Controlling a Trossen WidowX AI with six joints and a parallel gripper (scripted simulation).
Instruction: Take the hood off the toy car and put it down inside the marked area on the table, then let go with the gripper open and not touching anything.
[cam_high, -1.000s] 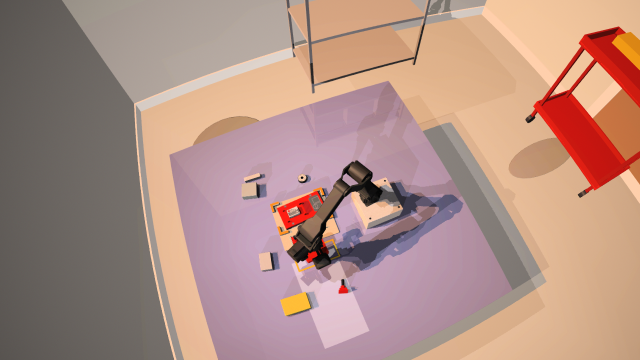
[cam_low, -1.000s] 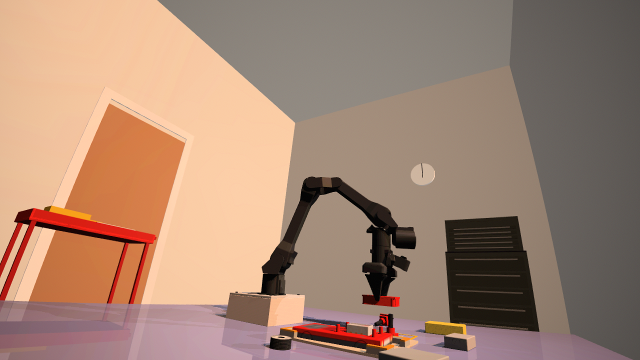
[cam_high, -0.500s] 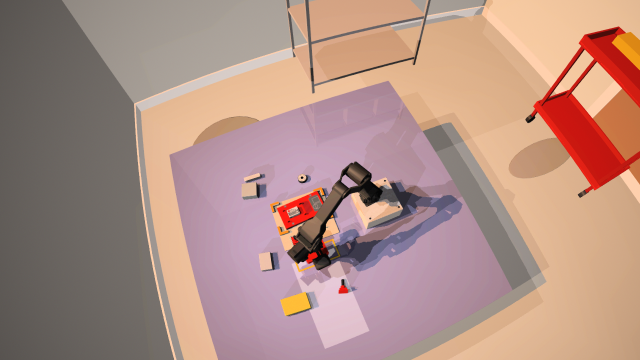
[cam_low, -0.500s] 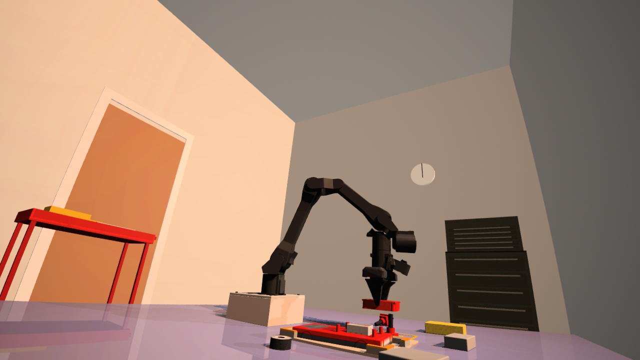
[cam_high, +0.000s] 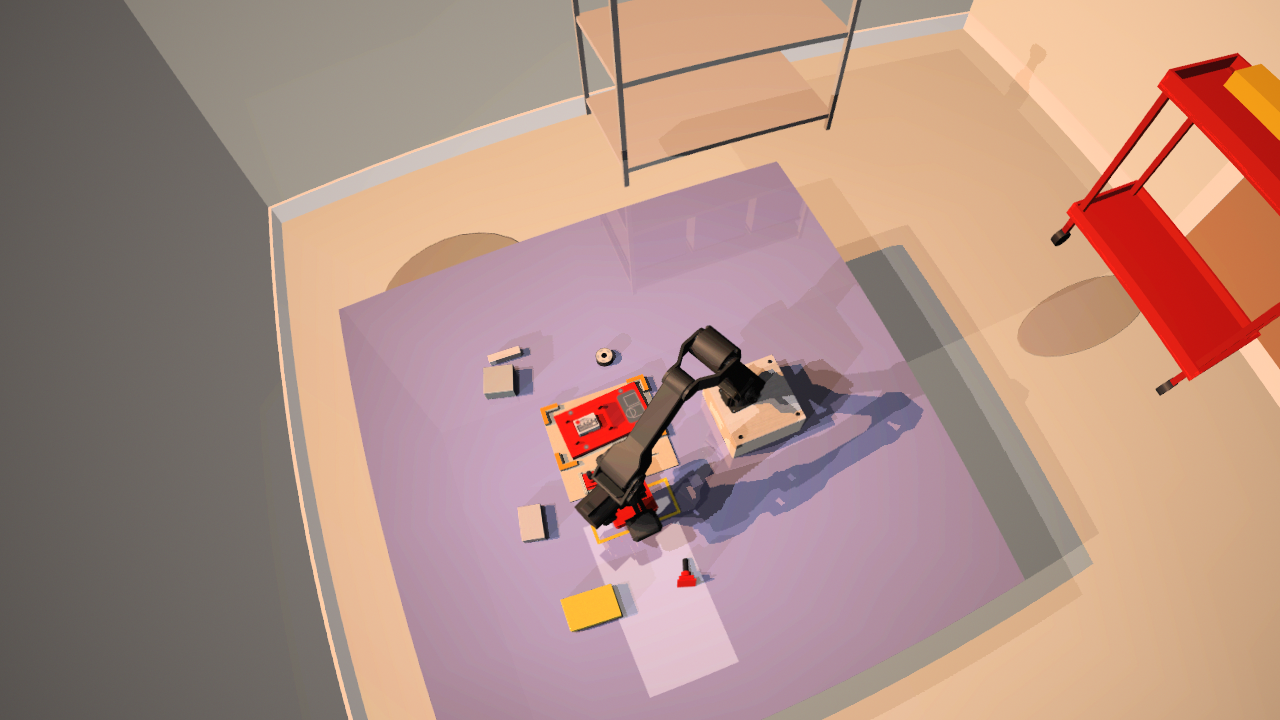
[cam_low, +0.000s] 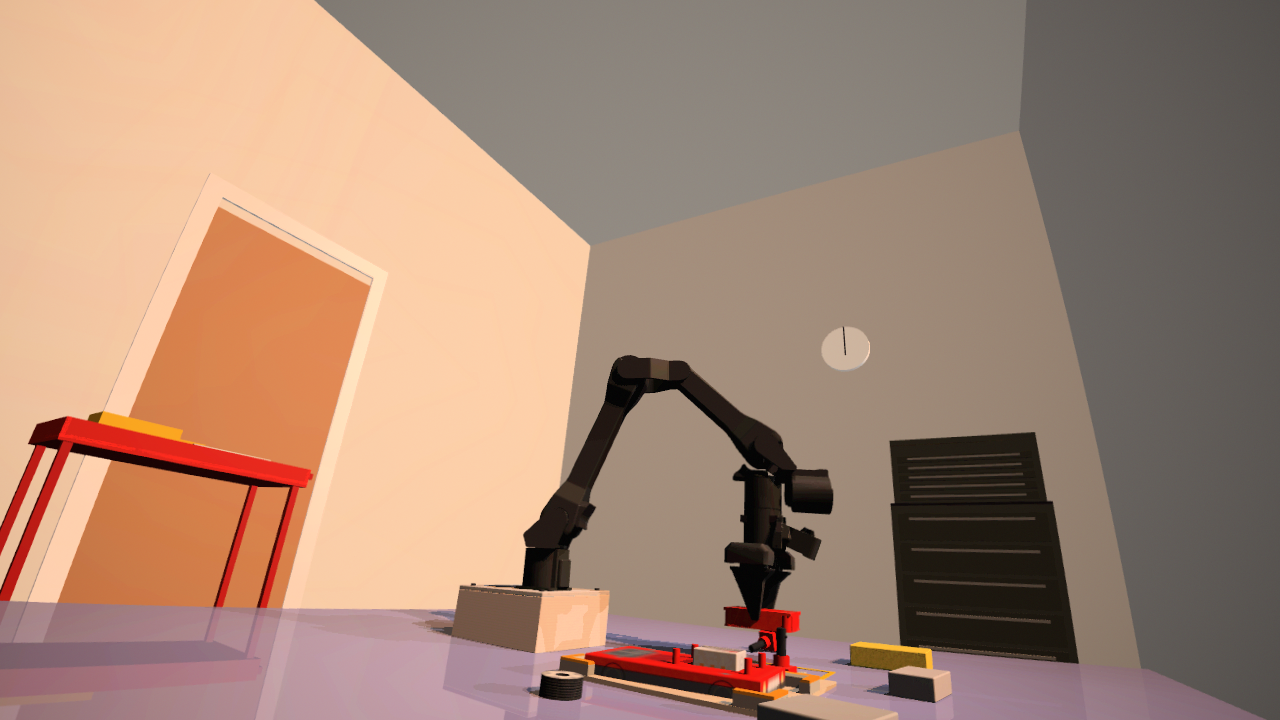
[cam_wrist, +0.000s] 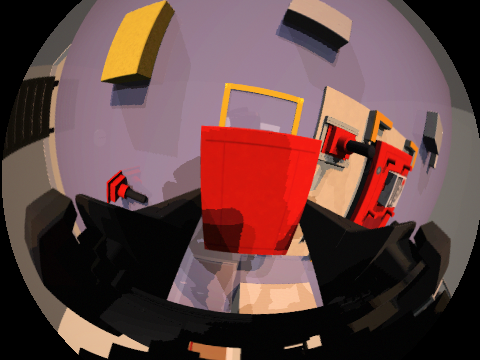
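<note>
The red hood is between the fingers of my gripper, which is shut on it. The hood hangs roughly level, low above the table and clear of the car. The yellow outline of the marked area lies below; the hood hides its near part in the wrist view. The red toy car sits beside it between orange corner brackets, its engine block exposed. The exact gap under the hood is hard to tell.
A wooden board carries the car and a red-based black peg close to the hood. A similar peg lies on the table. A yellow block and a pale block stand farther off.
</note>
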